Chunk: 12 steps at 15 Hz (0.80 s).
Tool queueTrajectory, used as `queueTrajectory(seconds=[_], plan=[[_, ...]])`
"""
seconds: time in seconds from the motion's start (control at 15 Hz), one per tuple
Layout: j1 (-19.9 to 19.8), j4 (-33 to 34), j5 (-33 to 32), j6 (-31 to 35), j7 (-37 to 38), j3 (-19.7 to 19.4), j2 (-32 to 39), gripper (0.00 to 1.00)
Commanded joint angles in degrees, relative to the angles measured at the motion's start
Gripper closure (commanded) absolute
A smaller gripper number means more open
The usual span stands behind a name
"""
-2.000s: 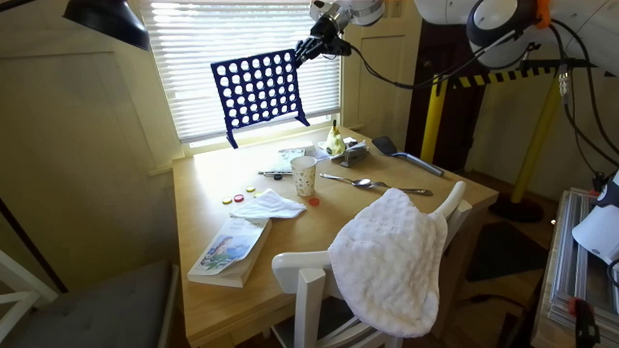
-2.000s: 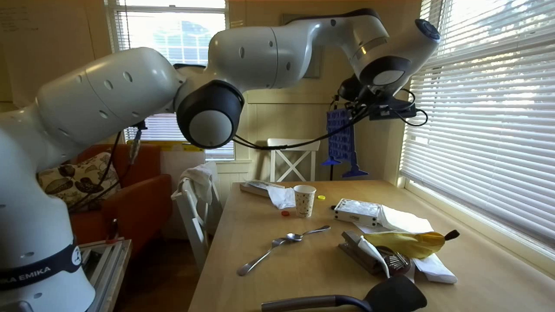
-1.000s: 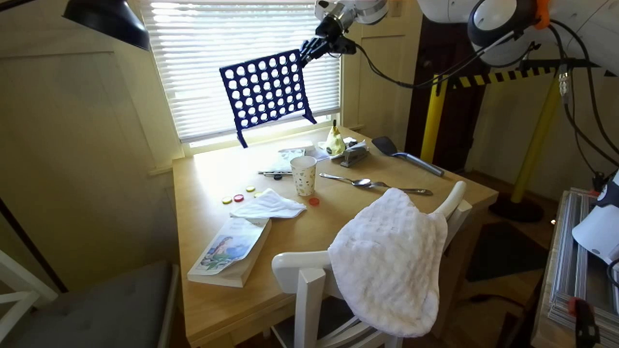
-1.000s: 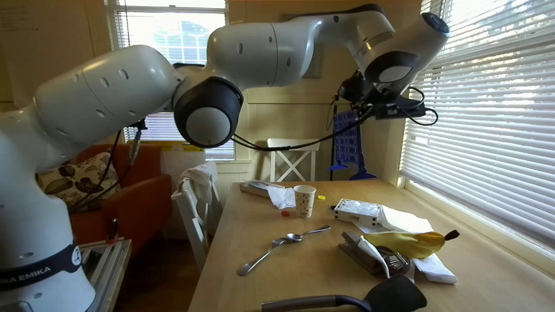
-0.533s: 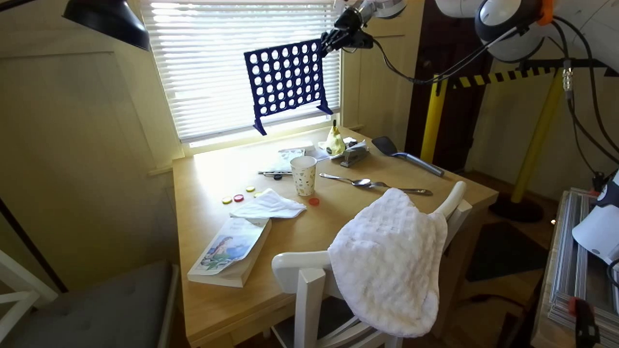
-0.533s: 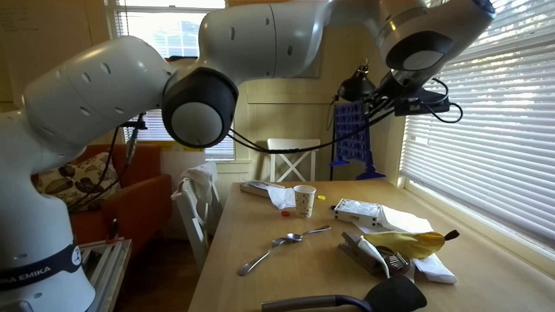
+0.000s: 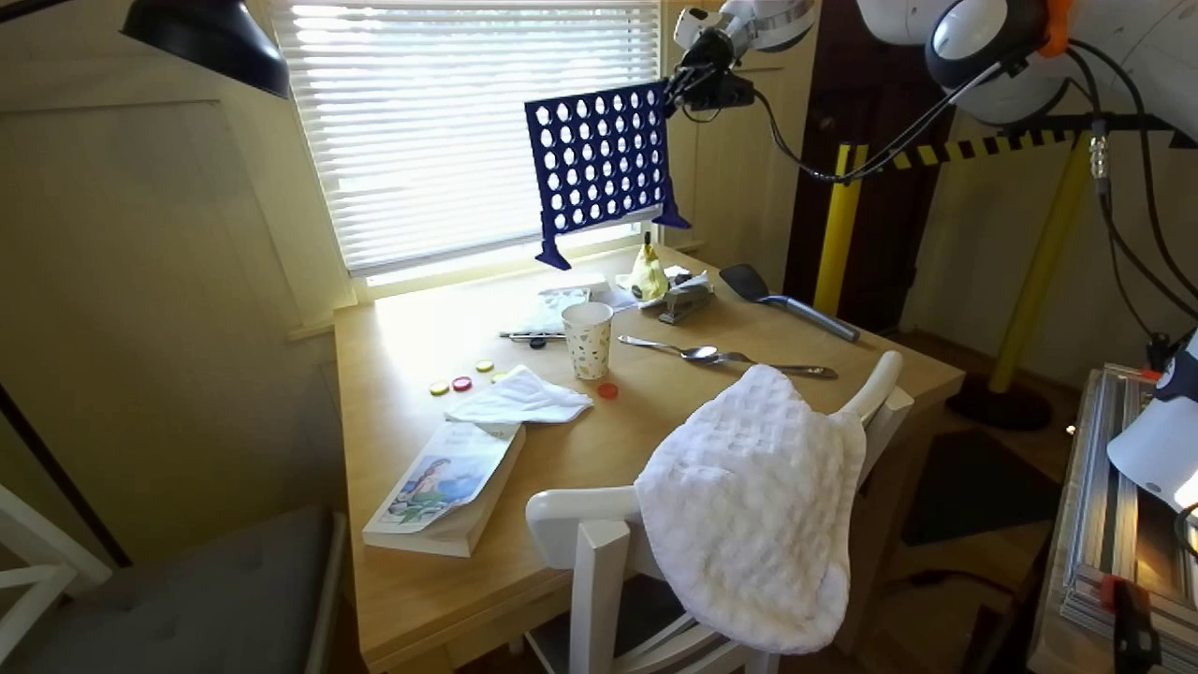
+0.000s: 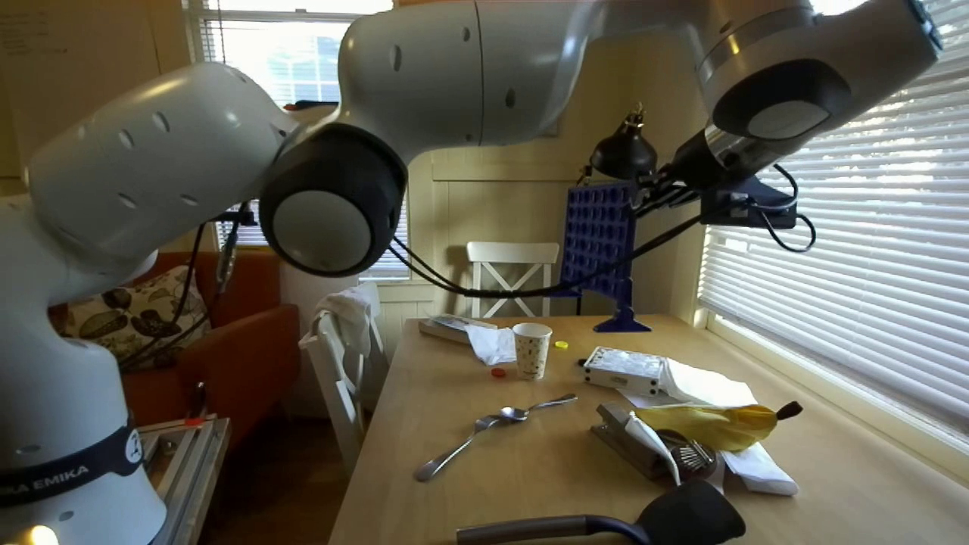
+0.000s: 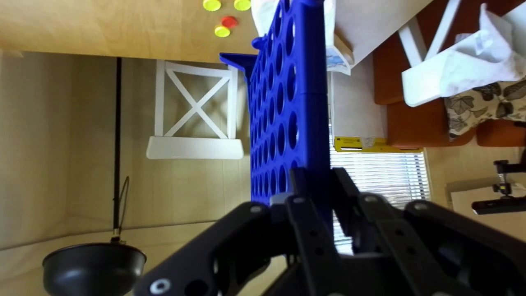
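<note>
Gripping the blue frame (image 9: pixel 314 82) by its narrow end

We see the gripper (image 9: pixel 320 183) with its fingers (image 9: pixel 344 185) clamped on the blue frame near an upper corner, probably because that slim edge fits between them. Gripped at one end only, it reaches out sideways in the air, feet (image 7: pixel 552 256) downward, higher than the table (image 7: pixel 580 449). On the table we find an upright paper cup (image 7: pixel 588 346), discs (image 7: pixel 462 384) and a napkin (image 7: pixel 524 398) near it.

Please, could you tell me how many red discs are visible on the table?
2: one red disc lies beside the yellow discs, another red disc near the paper cup. More could be hidden under the white napkin.
</note>
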Motion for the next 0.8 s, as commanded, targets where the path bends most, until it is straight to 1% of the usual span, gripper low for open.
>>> queueTrajectory(seconds=[0.0, 0.2, 0.47, 0.67, 0.73], plan=[[-0.62, -0.03, 1.27, -7.46, 2.60, -1.91, 0.59, 0.95], [-0.68, -0.12, 0.15, -13.24, 3.40, -4.24, 0.79, 0.95], [-0.80, -0.30, -0.79, -19.52, 1.28, -6.59, 1.23, 0.95], [-0.77, -0.43, -1.77, -22.18, -2.93, -7.80, 1.40, 0.95], [-0.55, -0.44, -3.03, -23.07, -6.68, -8.42, 1.36, 0.95]])
